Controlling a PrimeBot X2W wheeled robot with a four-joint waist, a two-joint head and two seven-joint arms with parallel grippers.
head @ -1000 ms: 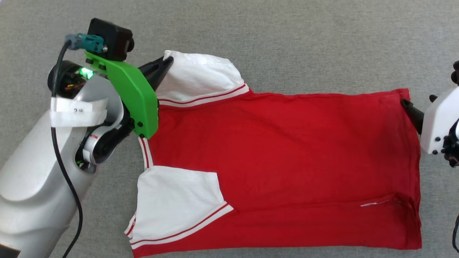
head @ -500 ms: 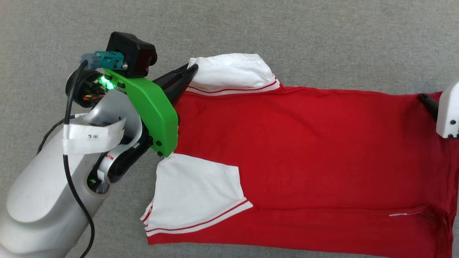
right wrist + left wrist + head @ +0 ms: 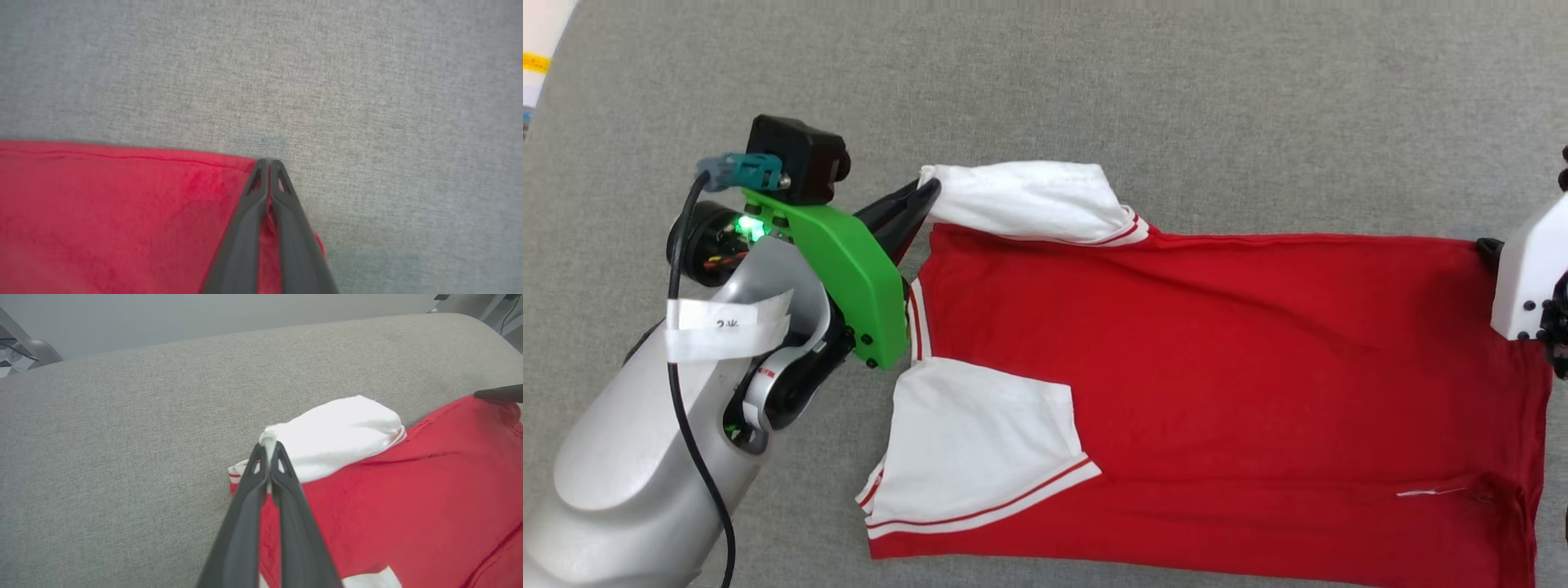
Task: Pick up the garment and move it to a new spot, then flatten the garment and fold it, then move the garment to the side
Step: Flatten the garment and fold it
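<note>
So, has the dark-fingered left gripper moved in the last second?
Yes. The left gripper now sits closer to the lower white sleeve, down the head view.

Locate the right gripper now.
Head view, far right edge: the right gripper is shut on the upper right corner of the garment, over the grey fabric surface.

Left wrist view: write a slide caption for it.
Left gripper pinches the white sleeve of the red garment lying on grey upholstery.
</note>
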